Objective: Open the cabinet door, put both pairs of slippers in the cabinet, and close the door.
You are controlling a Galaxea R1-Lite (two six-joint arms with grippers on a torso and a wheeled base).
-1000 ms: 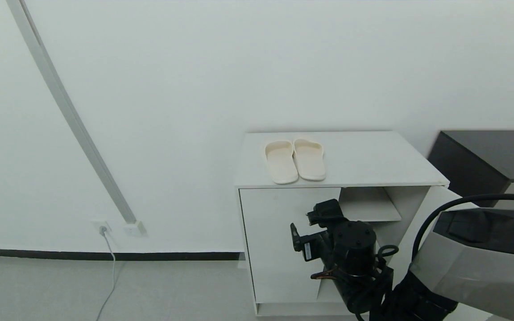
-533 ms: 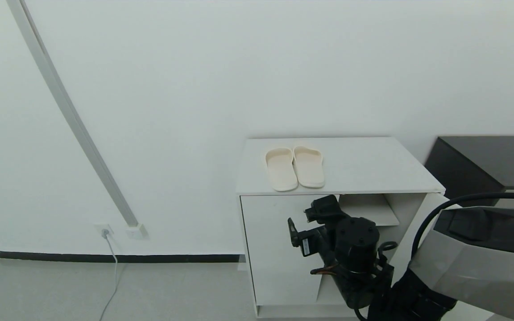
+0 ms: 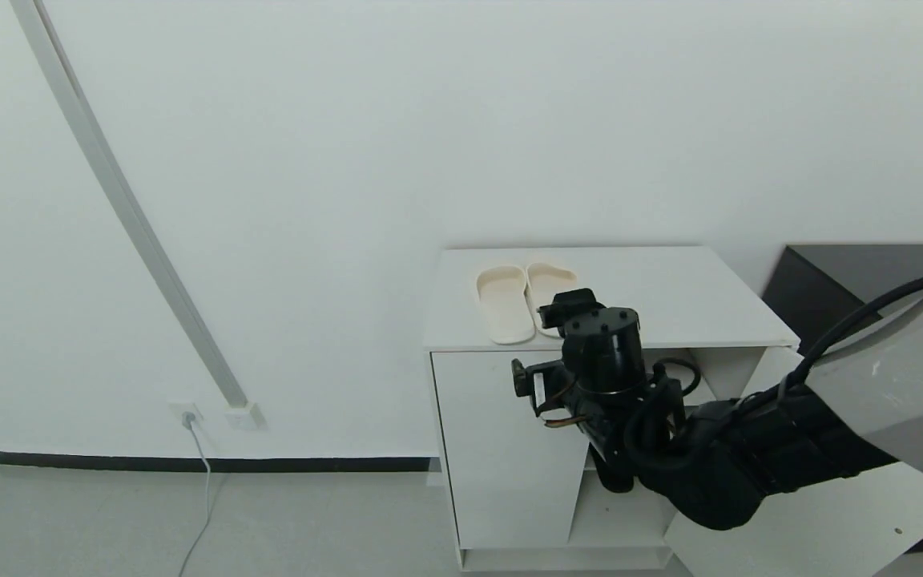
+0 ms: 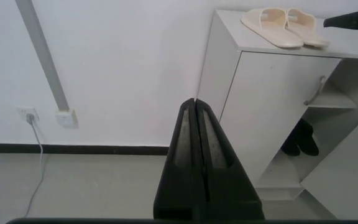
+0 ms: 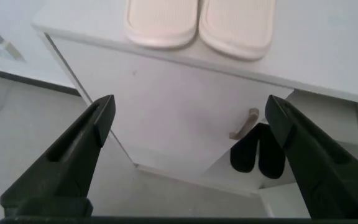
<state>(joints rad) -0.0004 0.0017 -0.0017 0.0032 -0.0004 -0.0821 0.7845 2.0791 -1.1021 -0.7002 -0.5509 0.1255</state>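
- Bare indoor room, set up like a home entryway; home or test room, can't tell.
- White wall [image 3: 429, 120], grey floor [image 3: 69, 521], black skirting [image 3: 189, 461].
- Socket [image 3: 183, 411] with cable [image 3: 205, 473]; grey conduit [image 3: 125, 208] slanting up the wall.
- White shoe cabinet [image 3: 501, 449] against the wall, cream slippers [image 3: 507, 304] on top, dark slippers [image 5: 272, 158] inside.
- Dark furniture [image 3: 862, 276] beside it.

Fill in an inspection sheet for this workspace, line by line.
Surface: cabinet top, white, bearing one pair.
Job's things: cream slippers side by side on top; dark slippers in the lower compartment; right door open, left door closed.
Clutter: nothing seen.
Grippers: right gripper near the cream slippers, jaws wide open; left gripper off to the cabinet's side, jaws shut, empty.
Cables: grey cord hanging from the wall socket.
Surroundings: white wall, slanted grey strip, dark furniture.
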